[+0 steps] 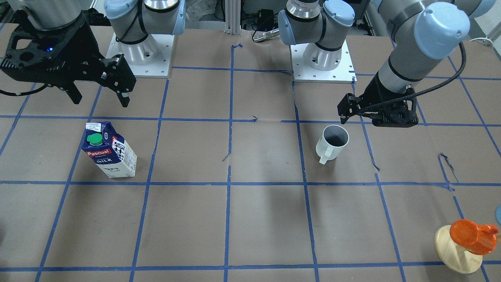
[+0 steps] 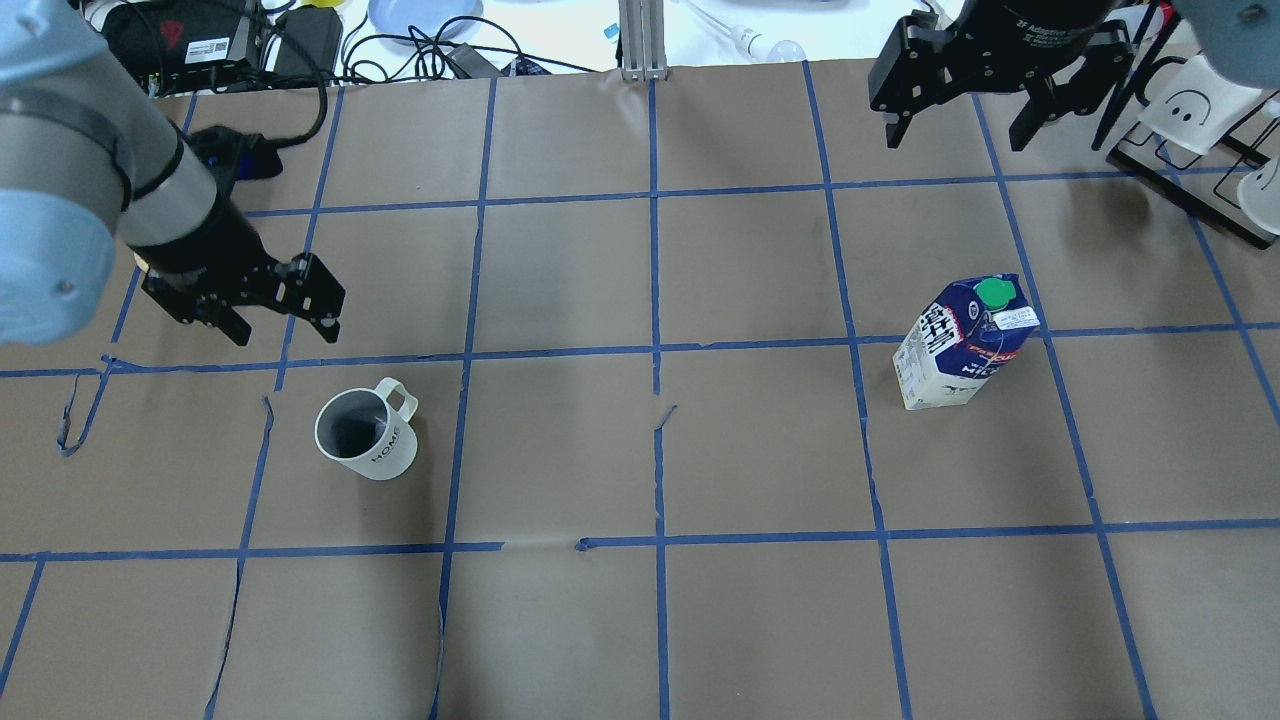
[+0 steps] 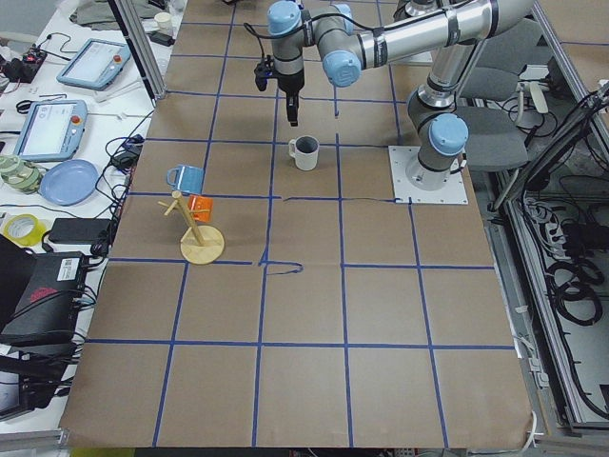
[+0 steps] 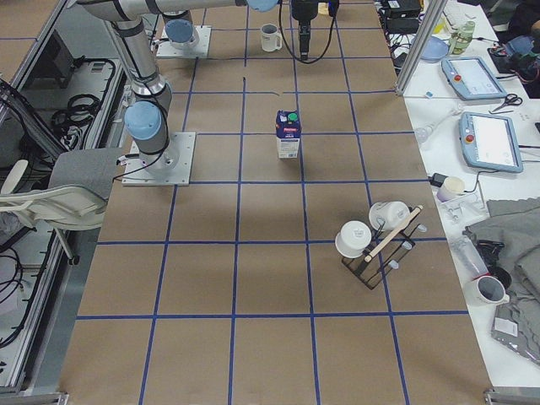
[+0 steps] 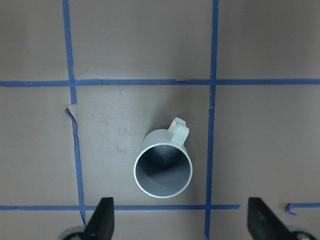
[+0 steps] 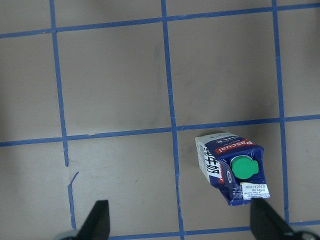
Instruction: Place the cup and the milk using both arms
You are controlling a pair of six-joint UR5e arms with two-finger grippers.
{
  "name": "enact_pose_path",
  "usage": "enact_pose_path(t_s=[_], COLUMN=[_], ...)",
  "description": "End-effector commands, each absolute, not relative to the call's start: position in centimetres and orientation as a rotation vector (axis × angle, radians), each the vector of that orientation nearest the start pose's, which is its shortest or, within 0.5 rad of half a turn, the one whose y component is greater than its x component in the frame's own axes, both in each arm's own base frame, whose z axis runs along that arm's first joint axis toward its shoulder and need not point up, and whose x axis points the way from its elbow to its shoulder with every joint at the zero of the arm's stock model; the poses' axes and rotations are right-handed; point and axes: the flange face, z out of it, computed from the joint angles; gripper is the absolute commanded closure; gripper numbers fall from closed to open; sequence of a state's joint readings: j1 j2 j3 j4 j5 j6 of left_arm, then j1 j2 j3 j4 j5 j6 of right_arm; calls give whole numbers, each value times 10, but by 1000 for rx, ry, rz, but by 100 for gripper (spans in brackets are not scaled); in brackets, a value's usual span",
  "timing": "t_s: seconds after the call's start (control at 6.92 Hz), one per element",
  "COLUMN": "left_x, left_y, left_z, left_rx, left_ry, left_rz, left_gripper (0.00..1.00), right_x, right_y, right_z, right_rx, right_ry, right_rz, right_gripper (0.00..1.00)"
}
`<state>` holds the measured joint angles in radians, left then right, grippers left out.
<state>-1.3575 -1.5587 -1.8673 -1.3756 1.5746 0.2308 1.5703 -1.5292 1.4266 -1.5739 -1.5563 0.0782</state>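
The milk (image 1: 109, 150) reads "Pascual" and "MILK"; the cup (image 2: 368, 437) "HOME"

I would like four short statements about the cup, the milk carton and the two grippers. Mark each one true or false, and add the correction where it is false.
1. The cup stands upright on the table. True.
2. The left gripper is shut on the cup. False: it is open, apart from the cup, and holds nothing.
3. The milk lies on its side. False: it stands upright, with its green cap on top.
4. The right gripper is open and holds nothing. True.
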Motion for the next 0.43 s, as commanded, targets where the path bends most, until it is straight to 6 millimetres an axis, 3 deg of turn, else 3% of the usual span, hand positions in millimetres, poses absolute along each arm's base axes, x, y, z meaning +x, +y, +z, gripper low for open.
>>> enact_pose_path(t_s=[0.0, 0.29], left_x=[-8, 9], left_y=[-455, -444], left_z=[298, 264], left_rx=[-2, -54], left_ry=[3176, 3183], left_rz=[197, 226], left_gripper=[9, 9], right_x=[134, 134], right_y=[-518, -518], right_z=[539, 537], right_rx=[123, 121], right_ry=[3117, 3116], right_rz=[-164, -159], right_gripper=[0, 0])
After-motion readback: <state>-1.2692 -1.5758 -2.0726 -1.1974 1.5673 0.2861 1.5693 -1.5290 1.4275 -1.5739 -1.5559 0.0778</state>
